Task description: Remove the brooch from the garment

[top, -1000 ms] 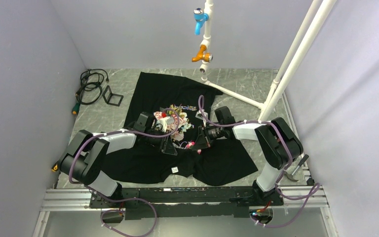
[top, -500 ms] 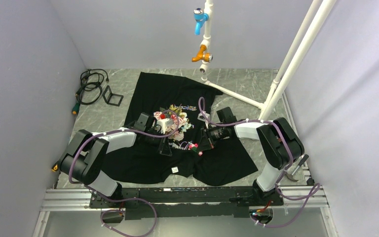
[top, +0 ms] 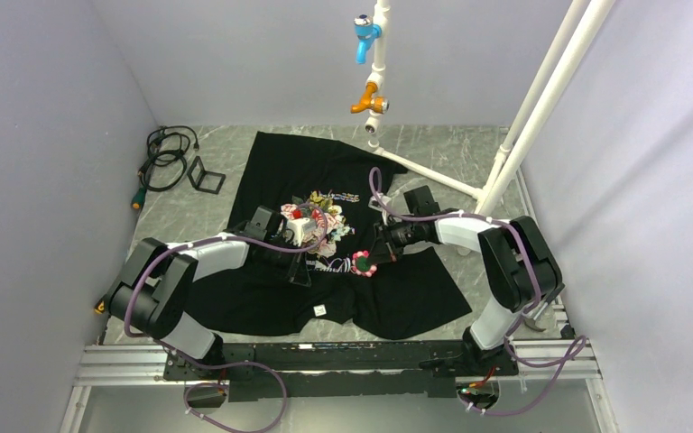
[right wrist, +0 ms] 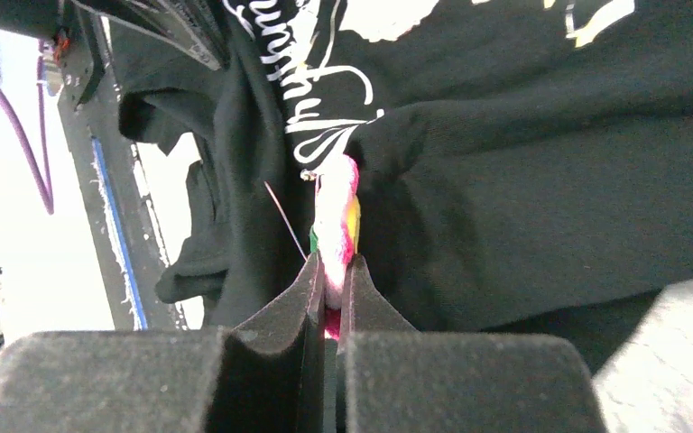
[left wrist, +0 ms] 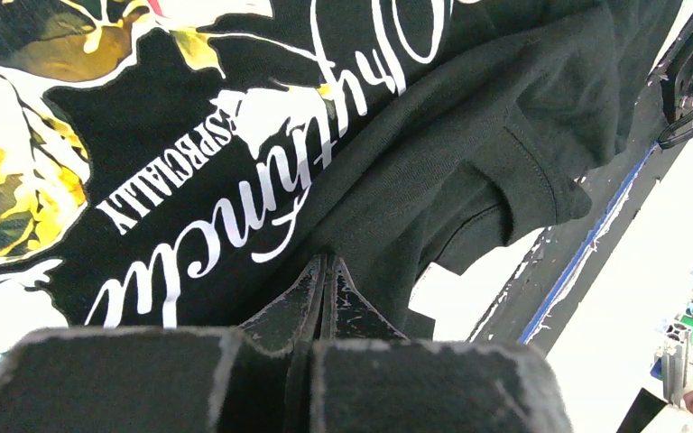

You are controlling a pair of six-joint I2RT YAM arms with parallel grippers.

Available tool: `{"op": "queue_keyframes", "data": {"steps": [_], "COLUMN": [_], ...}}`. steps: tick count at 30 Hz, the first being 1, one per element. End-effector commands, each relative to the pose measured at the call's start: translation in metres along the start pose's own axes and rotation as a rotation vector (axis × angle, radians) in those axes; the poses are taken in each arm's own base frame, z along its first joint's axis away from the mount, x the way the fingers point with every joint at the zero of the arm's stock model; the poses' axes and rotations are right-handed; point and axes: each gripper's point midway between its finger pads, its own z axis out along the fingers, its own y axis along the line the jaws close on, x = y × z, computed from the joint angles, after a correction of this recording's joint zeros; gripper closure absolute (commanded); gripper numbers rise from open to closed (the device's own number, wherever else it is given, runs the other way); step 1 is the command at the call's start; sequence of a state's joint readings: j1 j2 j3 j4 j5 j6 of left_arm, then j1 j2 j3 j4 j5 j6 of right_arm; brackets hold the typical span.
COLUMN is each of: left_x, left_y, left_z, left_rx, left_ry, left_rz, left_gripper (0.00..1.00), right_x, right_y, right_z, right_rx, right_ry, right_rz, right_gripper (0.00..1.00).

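The garment (top: 293, 171), a black T-shirt with a rose print and white script, lies spread on the table. It fills the left wrist view (left wrist: 469, 108) and the right wrist view (right wrist: 523, 153). My right gripper (top: 373, 259) is shut on the brooch (top: 362, 263), a pink-red flower with a yellow centre. In the right wrist view the brooch (right wrist: 337, 216) stands edge-on between my fingertips (right wrist: 332, 271), right at a pucker of cloth, with its thin pin sticking out to the left. My left gripper (top: 300, 271) is shut, its tips (left wrist: 325, 263) pinching black cloth under the script.
A white label (top: 319, 309) sits at the shirt's near hem. Coiled cables (top: 167, 153) and a small black stand (top: 206, 174) lie back left. A white pipe frame (top: 514, 135) with an orange tap (top: 367, 99) stands back right. The table's front rail (left wrist: 586, 244) is near.
My right gripper has drawn back to the right with the brooch and turned it, so its green back now faces up. The left gripper has stayed on the cloth.
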State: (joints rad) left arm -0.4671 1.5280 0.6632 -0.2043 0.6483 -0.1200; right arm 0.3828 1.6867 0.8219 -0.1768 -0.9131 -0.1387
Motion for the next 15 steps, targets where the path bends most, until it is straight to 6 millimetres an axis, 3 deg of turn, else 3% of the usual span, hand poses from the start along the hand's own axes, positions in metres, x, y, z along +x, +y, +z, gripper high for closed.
{"op": "queue_keyframes", "data": {"steps": [1, 6, 11, 15], "left_x": [-0.023, -0.027, -0.045, -0.067], "left_y": [-0.004, -0.005, -0.017, -0.034], "left_z": [-0.007, -0.008, -0.021, -0.043], "left_rx": [-0.007, 0.004, 0.069, 0.115], "left_ry": [-0.058, -0.071, -0.146, -0.217], "left_rz": [0.065, 0.076, 0.090, 0.138], "left_gripper": [1.00, 0.97, 0.67, 0.54], "right_x": [-0.018, -0.033, -0.057, -0.076], "right_y": [-0.010, -0.018, 0.008, 0.031], "right_z": [-0.015, -0.028, -0.038, -0.045], "right_rx": [0.064, 0.076, -0.008, -0.080], "right_ry": [-0.016, -0.049, -0.109, -0.175], "right_rz": [-0.072, -0.042, -0.061, -0.046], "right_gripper": [1.00, 1.00, 1.00, 1.00]}}
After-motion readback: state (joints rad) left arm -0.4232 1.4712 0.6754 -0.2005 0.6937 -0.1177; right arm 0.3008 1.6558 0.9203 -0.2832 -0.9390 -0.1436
